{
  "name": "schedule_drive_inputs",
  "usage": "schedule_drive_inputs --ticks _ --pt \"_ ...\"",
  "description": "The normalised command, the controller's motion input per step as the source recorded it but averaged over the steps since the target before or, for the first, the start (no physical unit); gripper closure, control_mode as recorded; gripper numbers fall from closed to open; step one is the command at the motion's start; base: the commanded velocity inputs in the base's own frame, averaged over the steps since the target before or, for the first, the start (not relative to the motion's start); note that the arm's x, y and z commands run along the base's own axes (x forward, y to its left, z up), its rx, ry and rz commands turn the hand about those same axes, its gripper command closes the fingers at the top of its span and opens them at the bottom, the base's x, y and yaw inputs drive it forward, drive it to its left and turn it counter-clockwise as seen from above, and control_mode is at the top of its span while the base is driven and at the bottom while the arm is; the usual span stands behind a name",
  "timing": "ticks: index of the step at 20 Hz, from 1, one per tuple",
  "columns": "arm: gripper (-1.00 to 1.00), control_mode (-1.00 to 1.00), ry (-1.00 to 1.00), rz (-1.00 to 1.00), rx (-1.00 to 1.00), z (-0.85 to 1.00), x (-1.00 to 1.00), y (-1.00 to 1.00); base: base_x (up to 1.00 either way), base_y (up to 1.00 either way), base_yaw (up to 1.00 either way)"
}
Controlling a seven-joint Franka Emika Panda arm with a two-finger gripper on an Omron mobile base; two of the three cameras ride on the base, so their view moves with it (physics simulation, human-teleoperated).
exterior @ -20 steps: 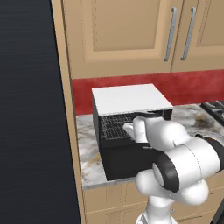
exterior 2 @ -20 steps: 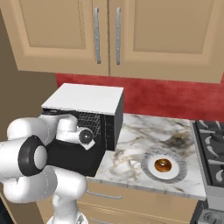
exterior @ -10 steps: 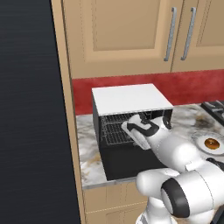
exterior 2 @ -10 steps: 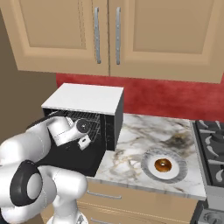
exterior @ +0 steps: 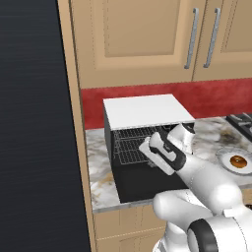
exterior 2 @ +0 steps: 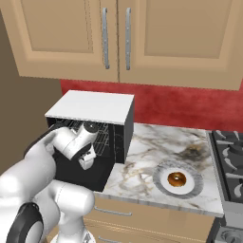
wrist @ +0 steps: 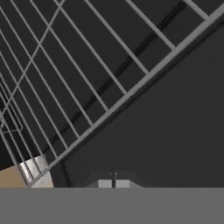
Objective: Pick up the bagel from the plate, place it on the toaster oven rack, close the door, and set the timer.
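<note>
The golden-brown bagel (exterior: 238,161) (exterior 2: 177,179) lies on the round plate (exterior: 222,158) (exterior 2: 159,182) on the marble counter, right of the oven. The black oven's door (exterior: 147,183) (exterior 2: 78,174) (wrist: 175,131) hangs open and lies flat in front. The silver toaster oven rack (exterior: 129,145) (exterior 2: 102,135) (wrist: 78,74) spans the inside. My gripper (exterior: 145,147) (exterior 2: 87,164) (wrist: 113,183) hovers over the open door just before the rack's front edge, far left of the bagel. Its fingertips are shut together with nothing between them.
The oven has a white top (exterior: 146,110) (exterior 2: 90,105). A stove (exterior 2: 230,163) stands at the counter's right end. Wooden cabinets (exterior 2: 118,38) hang above, over a red backsplash (exterior 2: 171,104). A dark tall panel (exterior: 34,123) walls off the left.
My arm has swung and its elbow has dropped lower, while the hand stays at the oven's mouth and tilts down toward the door. The bagel has not moved.
</note>
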Motion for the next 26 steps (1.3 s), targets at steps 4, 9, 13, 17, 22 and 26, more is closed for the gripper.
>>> schedule_drive_inputs --ticks 4,9,13,17,22,26 --pt "1.00 -1.00 0.16 -0.05 -0.03 -0.14 -0.79 0.00 0.00 0.00 0.00" --pt "-1.00 -1.00 0.04 -0.06 -0.04 0.22 -0.61 0.00 0.00 0.00 0.00" --pt "-1.00 -1.00 -0.08 0.00 -0.08 0.77 -0.64 -0.08 0.00 0.00 0.00" --pt "-1.00 -1.00 -0.13 0.00 -0.13 0.89 -0.35 -0.25 0.00 0.00 0.00" --pt "-1.00 -1.00 -0.07 0.00 -0.19 0.57 -0.14 -0.51 0.00 0.00 0.00" --pt "-1.00 -1.00 -0.01 0.00 -0.21 0.14 -0.01 -0.76 0.00 0.00 0.00"
